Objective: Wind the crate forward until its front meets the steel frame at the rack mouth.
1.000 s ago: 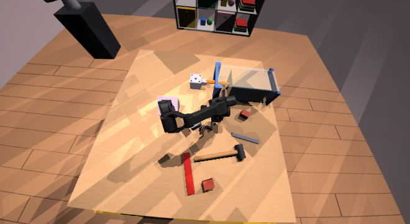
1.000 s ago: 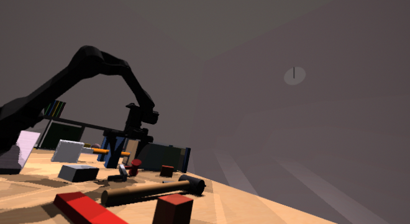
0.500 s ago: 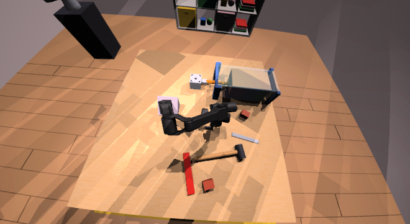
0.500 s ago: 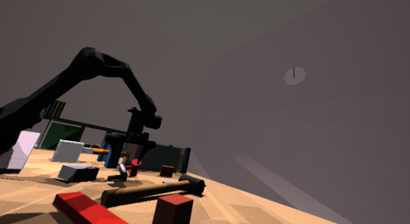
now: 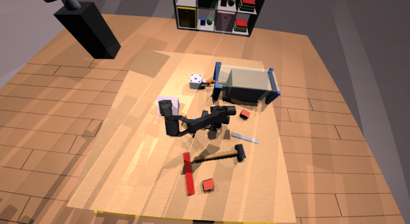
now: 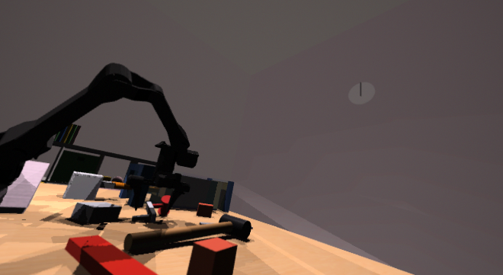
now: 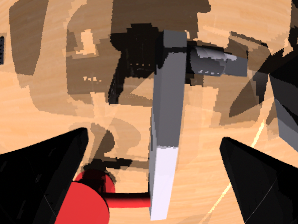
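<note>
You are holding the pincer (image 6: pixel 158 193) (image 7: pixel 156 140) wide open and empty over the winch handle (image 6: pixel 151 212) (image 7: pixel 167 120), its fingers straddling the crank arm presumably for a grasp, while the handle is lying on the table (image 5: pixel 140 185) (image 6: pixel 42 235) (image 7: pixel 30 120).

I see a wooden hammer handle (image 5: pixel 217 156) (image 6: pixel 179 235) with smooth grain, a metallic-looking grey crank bar (image 7: pixel 168 115), and a clear, glassy cubby panel (image 5: pixel 248 74) over there.

Looks like a pale wooden bench (image 5: pixel 124 179) (image 6: pixel 305 254) (image 7: pixel 30 115), carrying white winch (image 5: pixel 195 83) (image 6: pixel 84 186), blue-framed cubby (image 5: pixel 219 71) (image 6: pixel 229 197), hammer (image 5: pixel 217 156) (image 6: pixel 183 232), red bar (image 5: pixel 189 176) (image 6: pixel 103 254), grey strip (image 5: pixel 245 138) (image 6: pixel 206 223), grey block (image 6: pixel 95 212) (image 7: pixel 287 110) and, apparently, winch handle (image 6: pixel 152 212) (image 7: pixel 167 125).
</note>
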Available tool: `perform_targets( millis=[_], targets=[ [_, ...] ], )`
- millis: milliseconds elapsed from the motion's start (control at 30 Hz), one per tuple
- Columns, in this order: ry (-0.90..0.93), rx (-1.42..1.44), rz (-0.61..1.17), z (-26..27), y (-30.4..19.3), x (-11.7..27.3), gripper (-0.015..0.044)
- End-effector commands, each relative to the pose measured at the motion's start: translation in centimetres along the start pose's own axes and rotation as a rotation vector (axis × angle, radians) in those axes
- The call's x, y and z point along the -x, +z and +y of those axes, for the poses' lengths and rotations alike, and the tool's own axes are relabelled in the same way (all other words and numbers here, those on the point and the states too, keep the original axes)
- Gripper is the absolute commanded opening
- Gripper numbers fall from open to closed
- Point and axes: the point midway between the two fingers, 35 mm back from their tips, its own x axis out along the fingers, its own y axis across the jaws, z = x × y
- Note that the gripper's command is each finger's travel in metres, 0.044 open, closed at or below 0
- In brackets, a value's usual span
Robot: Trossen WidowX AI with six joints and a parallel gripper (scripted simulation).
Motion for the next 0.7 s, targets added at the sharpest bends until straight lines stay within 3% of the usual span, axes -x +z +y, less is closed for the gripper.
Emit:
perform_targets(
  millis=[0,267,667],
  targets=[
    [-0.013,0.010,-0.009,-0.36,0.02,-1.01,0.0440],
    [-0.013,0.010,-0.010,-0.37,0.03,-1.38,0.0440],
    [-0.004,0.000,-0.003,-0.09,0.08,-0.98,0.0360]
  ],
)
